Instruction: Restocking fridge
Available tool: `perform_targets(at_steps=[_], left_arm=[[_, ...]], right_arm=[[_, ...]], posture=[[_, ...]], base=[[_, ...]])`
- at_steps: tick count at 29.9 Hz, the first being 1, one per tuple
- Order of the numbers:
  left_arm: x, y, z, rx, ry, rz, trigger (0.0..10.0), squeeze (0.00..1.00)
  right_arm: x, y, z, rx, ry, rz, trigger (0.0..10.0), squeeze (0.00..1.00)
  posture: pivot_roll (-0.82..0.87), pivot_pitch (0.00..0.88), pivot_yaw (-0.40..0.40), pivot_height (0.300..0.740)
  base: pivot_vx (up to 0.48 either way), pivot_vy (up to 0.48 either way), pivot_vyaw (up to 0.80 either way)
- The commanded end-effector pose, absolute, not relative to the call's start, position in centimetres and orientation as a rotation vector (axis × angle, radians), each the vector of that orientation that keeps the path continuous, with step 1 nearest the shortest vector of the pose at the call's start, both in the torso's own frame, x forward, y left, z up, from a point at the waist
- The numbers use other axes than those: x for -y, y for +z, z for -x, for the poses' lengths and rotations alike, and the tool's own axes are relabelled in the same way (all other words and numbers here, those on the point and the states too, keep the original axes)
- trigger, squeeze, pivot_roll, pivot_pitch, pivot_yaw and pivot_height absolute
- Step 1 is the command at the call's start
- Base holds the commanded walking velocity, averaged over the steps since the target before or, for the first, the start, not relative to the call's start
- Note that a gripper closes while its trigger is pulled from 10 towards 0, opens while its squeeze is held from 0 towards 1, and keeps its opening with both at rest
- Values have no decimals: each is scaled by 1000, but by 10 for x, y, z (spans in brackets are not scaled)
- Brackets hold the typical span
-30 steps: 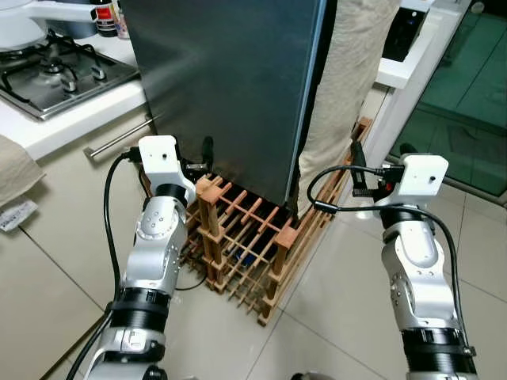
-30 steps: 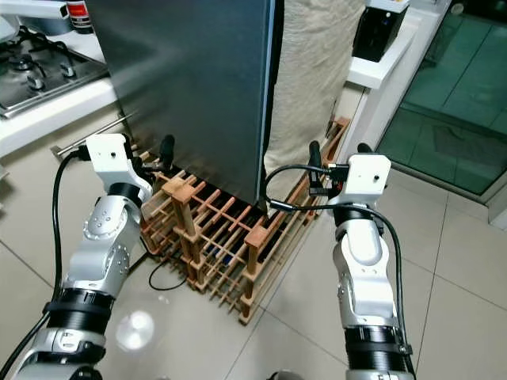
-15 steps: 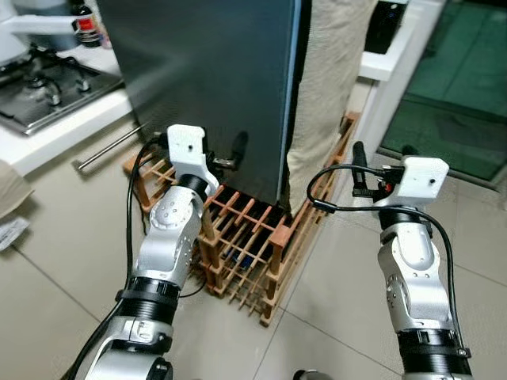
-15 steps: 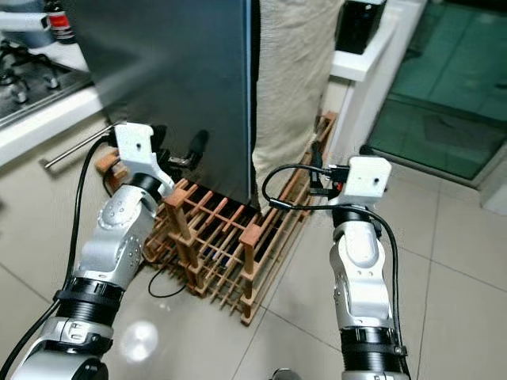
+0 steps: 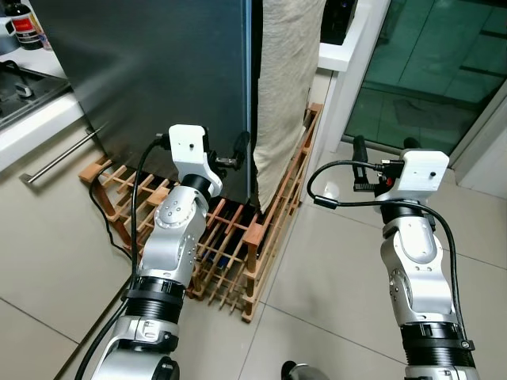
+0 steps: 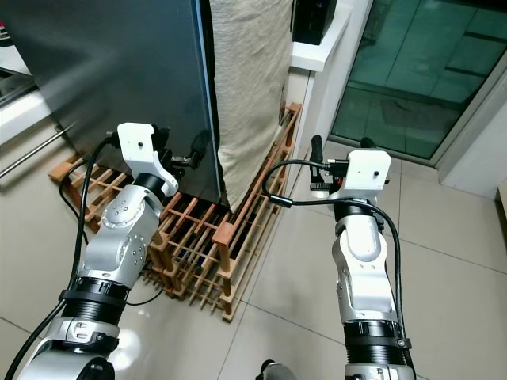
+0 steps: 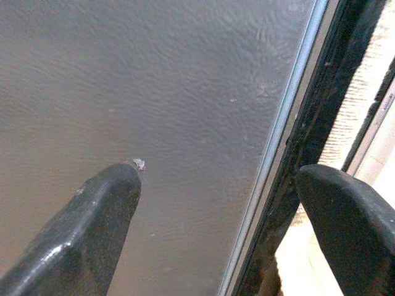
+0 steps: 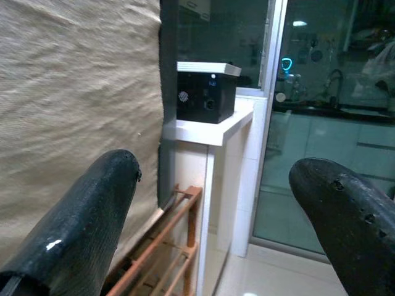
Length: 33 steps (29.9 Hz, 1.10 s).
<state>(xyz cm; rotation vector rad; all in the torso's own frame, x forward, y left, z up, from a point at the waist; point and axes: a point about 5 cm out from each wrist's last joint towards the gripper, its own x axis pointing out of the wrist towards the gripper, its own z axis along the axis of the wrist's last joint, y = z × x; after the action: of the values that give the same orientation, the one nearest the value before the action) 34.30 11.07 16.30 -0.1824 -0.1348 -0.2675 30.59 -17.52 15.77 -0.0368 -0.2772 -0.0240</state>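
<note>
At ten o'clock stands the fridge (image 5: 158,71), its dark steel door shut, rising above a wooden rack (image 5: 238,245) on the floor. The left gripper (image 7: 216,203) is spread wide and empty, its fingers straddling the door's edge. That panel looks heavy, stiff and slick; its edge seems the best hold. At three o'clock the right gripper (image 8: 216,203) hangs wide open, empty, beside a beige cloth (image 5: 285,71).

One tall dark grey steel fridge (image 5: 158,79). One beige cloth (image 5: 281,87) hanging beside it. One low wooden lattice rack (image 5: 230,237) on the floor. One small black box (image 8: 205,92) on a white ledge. Two tools: left tool (image 5: 230,154), right tool (image 5: 383,150).
</note>
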Motion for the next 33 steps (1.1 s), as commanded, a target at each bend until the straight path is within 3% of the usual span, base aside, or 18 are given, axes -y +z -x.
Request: perform_targets(at_steps=[1, 15, 33], left_arm=[[-113, 166, -341, 151, -256, 185, 10000, 0], [-117, 165, -339, 145, -267, 169, 10000, 0], [-103, 167, -337, 137, -301, 171, 10000, 0]], right_arm=[[178, 160, -307, 276, -26, 48, 10000, 0], [174, 157, -305, 277, -11, 34, 10000, 0], [179, 154, -303, 269, -31, 32, 10000, 0]], posture=[[-103, 0, -4, 740], [-97, 0, 5, 740], [-109, 0, 18, 740]], base=[[0, 0, -431], [0, 292, 0], [0, 0, -720]])
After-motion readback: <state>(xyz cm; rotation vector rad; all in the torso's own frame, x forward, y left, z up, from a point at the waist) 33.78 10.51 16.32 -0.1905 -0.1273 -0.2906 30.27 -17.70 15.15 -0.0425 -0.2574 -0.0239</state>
